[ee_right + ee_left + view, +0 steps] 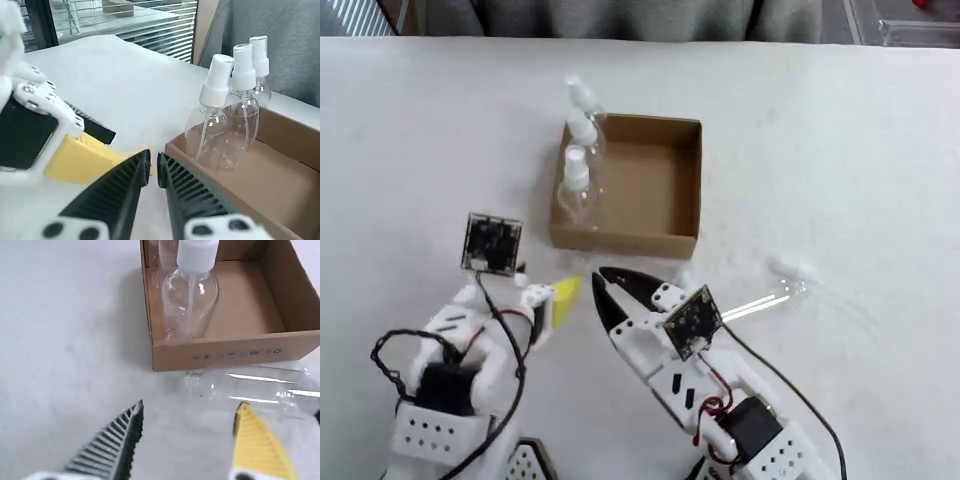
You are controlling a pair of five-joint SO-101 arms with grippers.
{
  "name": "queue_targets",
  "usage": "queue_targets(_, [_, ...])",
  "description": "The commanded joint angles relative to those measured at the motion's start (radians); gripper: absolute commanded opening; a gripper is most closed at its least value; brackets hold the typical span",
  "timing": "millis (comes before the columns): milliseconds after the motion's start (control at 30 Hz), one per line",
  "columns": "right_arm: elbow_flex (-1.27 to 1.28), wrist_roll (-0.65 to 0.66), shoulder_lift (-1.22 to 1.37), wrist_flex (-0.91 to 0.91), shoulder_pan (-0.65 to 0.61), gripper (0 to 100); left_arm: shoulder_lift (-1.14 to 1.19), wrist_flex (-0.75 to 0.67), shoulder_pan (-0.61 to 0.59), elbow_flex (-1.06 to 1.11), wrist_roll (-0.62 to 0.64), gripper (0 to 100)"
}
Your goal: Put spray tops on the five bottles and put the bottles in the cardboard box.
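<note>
One cardboard box holds three capped bottles upright along one wall, a fourth bottle lies lengthwise just beside its front, one spray top lies loose nearby, left gripper spread, right gripper pressed together.

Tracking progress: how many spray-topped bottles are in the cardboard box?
3 clear plastic bottles with white spray tops stand in a row along one wall of the brown cardboard box: near one, middle one, far one. None seems hidden.
</note>
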Motion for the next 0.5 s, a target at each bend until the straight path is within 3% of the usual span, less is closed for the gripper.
queue_targets(0, [0.008,0.011,-0.001,0.012,0.008,1.5,-0.122,0.003,-0.021,0.068,-0.008,28])
queue_targets(167, [0.008,0.025,-0.008,0.064,0.008,1.5,-0.269,0.023,-0.11,0.184,-0.061,28])
queue_targets(300, [0.008,0.11,-0.002,0.067,0.008,1.5,-0.372,0.072,-0.189,0.278,-0.098,28])
queue_targets(467, [0.008,0.123,-0.002,0.067,0.008,1.5,-0.367,0.078,-0.252,0.302,-0.095,28])
